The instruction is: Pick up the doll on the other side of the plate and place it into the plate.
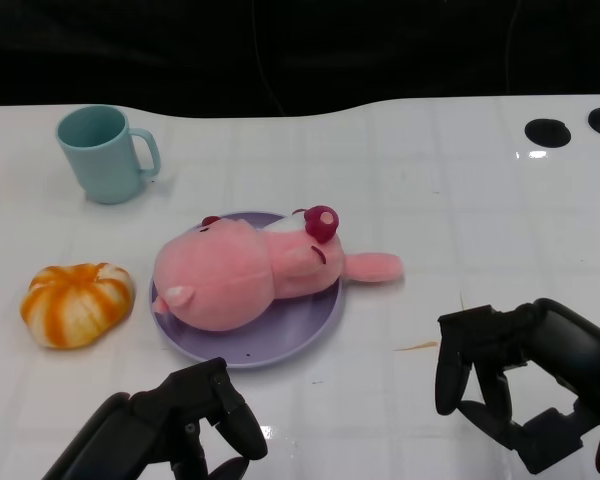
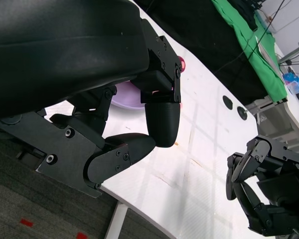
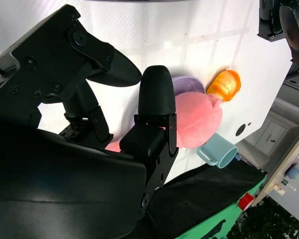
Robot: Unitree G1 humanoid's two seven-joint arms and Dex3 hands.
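Observation:
A pink plush doll [image 1: 245, 273] lies on its side in the purple plate [image 1: 300, 325] at the table's middle, one limb sticking out over the plate's right rim. The right wrist view shows the doll [image 3: 197, 117] and the plate [image 3: 184, 84] beyond the fingers. My left hand [image 1: 170, 425] sits at the near edge below the plate, holding nothing. My right hand [image 1: 525, 385] hovers to the right of the plate, fingers closed and empty. In the left wrist view my left hand [image 2: 124, 119] fills the frame, and the right hand [image 2: 269, 191] shows farther off.
A teal mug [image 1: 105, 153] stands at the back left. An orange-and-white pumpkin toy [image 1: 78, 303] lies left of the plate. Two black holes [image 1: 547, 131] mark the table's far right corner. A thin brown scrap [image 1: 417, 347] lies between plate and right hand.

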